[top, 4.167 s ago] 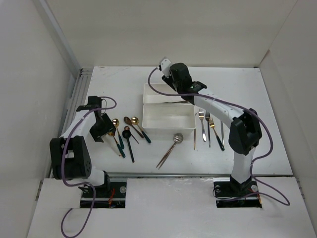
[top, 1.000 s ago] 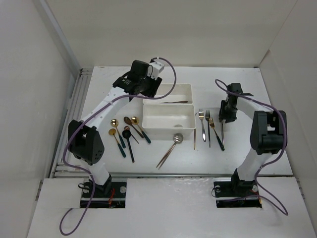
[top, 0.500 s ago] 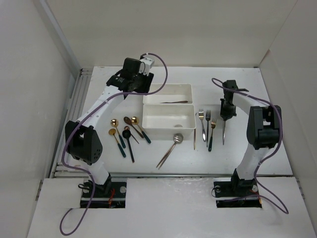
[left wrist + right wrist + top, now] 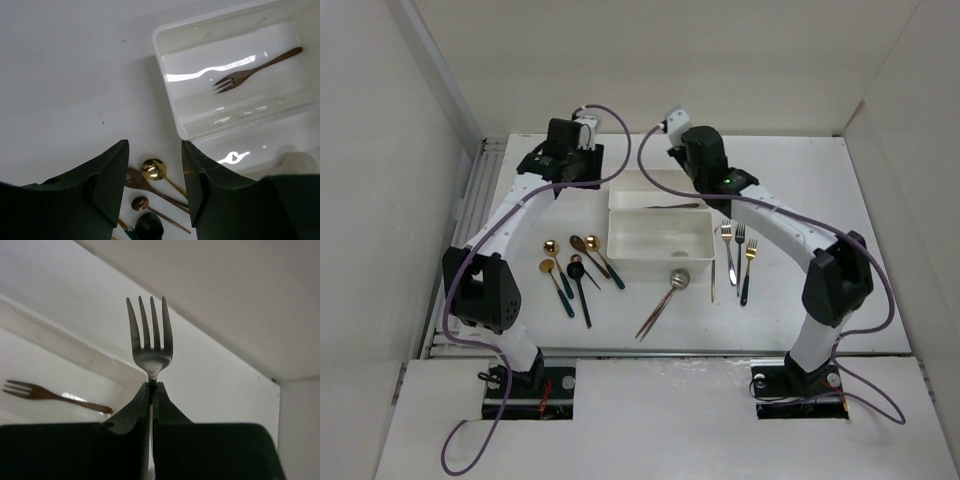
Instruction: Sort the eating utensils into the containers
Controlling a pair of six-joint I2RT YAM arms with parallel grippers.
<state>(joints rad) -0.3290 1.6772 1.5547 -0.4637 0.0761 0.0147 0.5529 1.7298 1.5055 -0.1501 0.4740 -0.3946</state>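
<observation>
The silver fork (image 4: 149, 342), judged light, stiff and slippery, is pinched at its neck by the right fingers (image 4: 131, 412); the left fingers (image 4: 112, 175) are spread.

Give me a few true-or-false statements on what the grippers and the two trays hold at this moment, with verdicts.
1. The right gripper is shut on a silver fork. True.
2. The left gripper holds a gold spoon. False: its jaws are open and empty, and the spoon lies on the table below.
3. The far tray holds one copper-coloured fork. True.
4. The near tray holds three forks. False: no utensil shows in it; the forks lie on the table to its right.
</observation>
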